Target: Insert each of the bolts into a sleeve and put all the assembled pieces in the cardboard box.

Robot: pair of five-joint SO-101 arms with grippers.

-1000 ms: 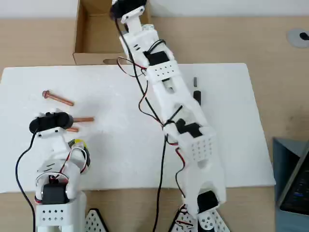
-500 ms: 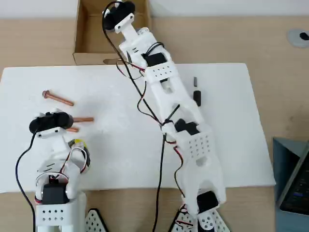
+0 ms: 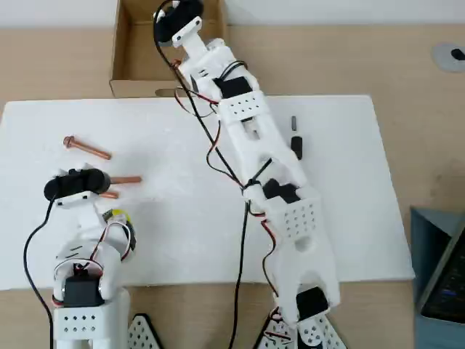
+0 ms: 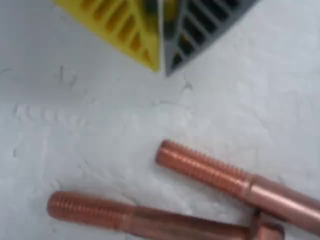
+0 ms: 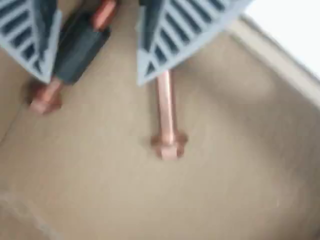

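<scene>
Fingers apart inside the cardboard box (image 5: pixel 235 180), the right gripper (image 5: pixel 95 80) may snag the sleeved bolt (image 5: pixel 80 42) on lifting out; the left gripper (image 4: pixel 161 67) rests fingers together.

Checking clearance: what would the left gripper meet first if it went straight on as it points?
Probably the bare white foam sheet ahead of the shut left gripper, short of the two copper bolts; depth is unclear.

bolts (image 4: pixel 200 167) are shiny coppery metal with threaded ends, white sheet (image 4: pixel 100 115) under them looks matt and kinda pitted, cardboard box (image 5: pixel 210 200) is dull brown, sleeve (image 5: pixel 80 46) smooth matt black
</scene>
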